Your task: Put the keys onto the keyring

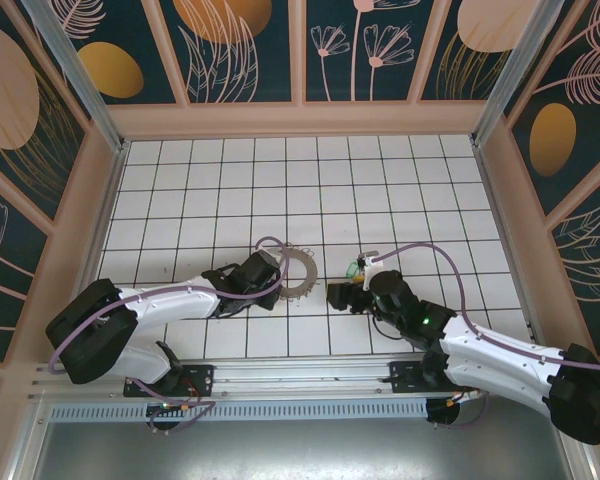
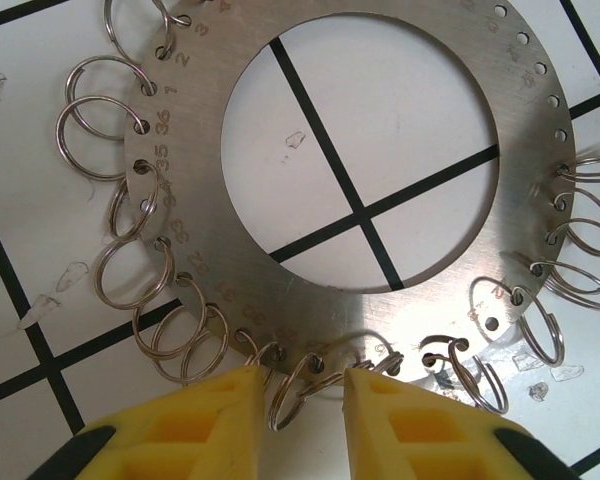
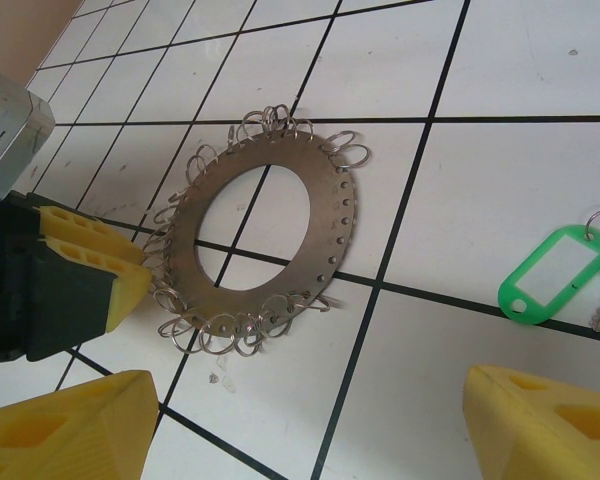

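The big keyring (image 2: 520, 200) lies flat on the tiled table (image 3: 480, 60), and my left gripper (image 2: 307, 400) sits at its edge, open a little around one small ring (image 2: 292, 390); squeeze crooked and the whole keyring could slide away. My right gripper (image 3: 300, 430) is wide open and empty, and the green key (image 3: 550, 275) lies flat just beside it, so thin that my fingers (image 3: 540, 420) might slip off.

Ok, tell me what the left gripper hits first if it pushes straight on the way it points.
The left gripper would probably meet the split ring between its open fingers first, then the keyring rim right behind; its height above the tiles is unclear.
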Robot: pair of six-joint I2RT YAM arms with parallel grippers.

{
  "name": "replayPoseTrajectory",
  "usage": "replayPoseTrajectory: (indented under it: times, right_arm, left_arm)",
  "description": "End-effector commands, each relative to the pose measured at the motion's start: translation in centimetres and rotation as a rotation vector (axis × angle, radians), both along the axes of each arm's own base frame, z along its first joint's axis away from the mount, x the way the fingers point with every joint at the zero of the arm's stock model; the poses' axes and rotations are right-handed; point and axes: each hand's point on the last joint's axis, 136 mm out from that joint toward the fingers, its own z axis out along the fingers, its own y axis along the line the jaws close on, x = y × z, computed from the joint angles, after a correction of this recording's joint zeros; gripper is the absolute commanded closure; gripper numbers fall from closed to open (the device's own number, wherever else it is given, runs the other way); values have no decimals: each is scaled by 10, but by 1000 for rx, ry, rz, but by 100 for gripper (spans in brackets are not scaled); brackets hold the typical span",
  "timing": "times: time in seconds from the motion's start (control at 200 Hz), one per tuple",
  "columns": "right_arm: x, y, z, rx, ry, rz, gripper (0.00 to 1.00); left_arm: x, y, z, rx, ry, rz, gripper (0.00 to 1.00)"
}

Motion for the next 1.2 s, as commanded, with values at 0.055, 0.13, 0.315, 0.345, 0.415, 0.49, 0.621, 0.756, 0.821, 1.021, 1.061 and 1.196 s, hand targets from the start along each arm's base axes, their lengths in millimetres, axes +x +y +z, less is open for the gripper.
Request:
replayPoseTrajectory:
  times: [0.055,0.13,0.315,0.345,0.415,0.49,0.621,0.756,0.821,1.021,1.061,1.196]
  right_arm:
    - [4,-6,-1,-11,-11,-30,19]
    - [4,-5,0,-11,-14,-27,19]
    - [5,-4,3,-14,-19,-26,19]
    - [6,-5,3,-15,-20,-27,19]
    - [6,-5,3,-16,-20,-27,19]
    - [6,-4,3,-16,-20,-26,19]
    - [8,-4,4,-17,-23,-24,19]
    - [8,-3,5,-16,-22,-21,19]
    - [8,-2,4,-17,-20,-20,19]
    - [7,-3,2,-17,-12,-21,19]
    - [6,-5,1,-17,-10,-23,19]
    - [5,-8,-1,-11,-9,-34,19]
  left_arm:
    - [4,-8,8,-20,-18,-5,76]
    - [4,-10,7,-23,-11,-13,77]
    - [4,-10,1,-1,1,-19,80]
    - [3,-10,0,2,4,-21,81]
    - [2,-10,-1,5,9,-28,81]
    - [2,-11,-3,7,14,-35,81]
    - [0,-13,-2,1,21,-47,81]
    - [1,-12,-2,14,17,-47,75]
    - [1,-10,-4,20,19,-44,71]
    - [2,-15,-7,10,24,-50,72]
    - [1,-16,-7,3,27,-55,73]
    - [1,-16,-7,3,27,-58,79]
